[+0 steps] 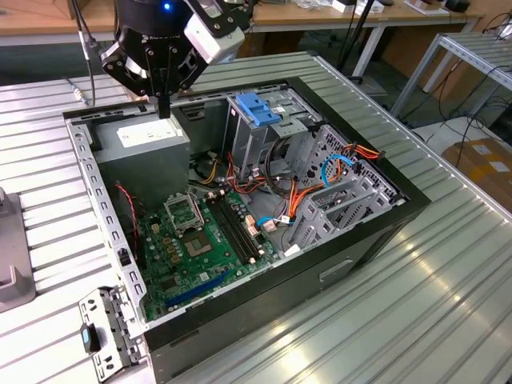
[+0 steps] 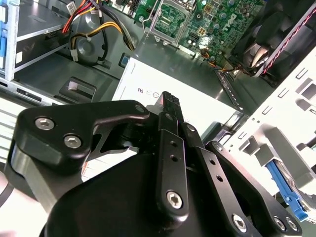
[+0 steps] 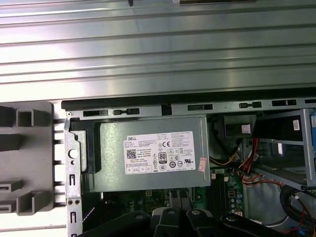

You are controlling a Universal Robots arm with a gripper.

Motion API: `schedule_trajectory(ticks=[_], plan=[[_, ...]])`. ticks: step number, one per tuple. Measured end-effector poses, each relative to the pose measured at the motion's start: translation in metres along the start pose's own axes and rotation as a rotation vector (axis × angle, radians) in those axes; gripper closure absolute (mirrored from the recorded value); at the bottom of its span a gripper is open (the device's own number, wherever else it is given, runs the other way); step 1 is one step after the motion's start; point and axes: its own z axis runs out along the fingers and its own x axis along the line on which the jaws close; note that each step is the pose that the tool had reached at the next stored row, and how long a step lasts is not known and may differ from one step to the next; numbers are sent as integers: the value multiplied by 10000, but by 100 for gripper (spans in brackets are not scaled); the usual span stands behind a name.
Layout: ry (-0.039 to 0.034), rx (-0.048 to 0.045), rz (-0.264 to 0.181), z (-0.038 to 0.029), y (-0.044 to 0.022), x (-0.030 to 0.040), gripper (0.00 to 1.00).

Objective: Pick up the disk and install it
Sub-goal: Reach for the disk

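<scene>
Disk (image 1: 293, 126) looks seated in drive cage (image 1: 250, 142) inside PC case (image 1: 264, 308), blue edge just beside blue bracket (image 1: 260, 108). Gripper (image 1: 164, 110) well apart, over pwr supply (image 1: 148, 138); jaws pressed together, nothing btwn them.

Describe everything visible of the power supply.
The power supply is a grey metal box with a large white printed label on its upward face. It sits flat in a corner of the open computer case, against the wall, beside the green circuit board. Yellow and red wires run out at one end. The gripper hangs right over the label; contact cannot be told.
</scene>
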Motion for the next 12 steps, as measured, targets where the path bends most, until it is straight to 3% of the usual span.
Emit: schedule_trajectory(ticks=[12], plan=[[0,0,1,0,-3,39,90]])
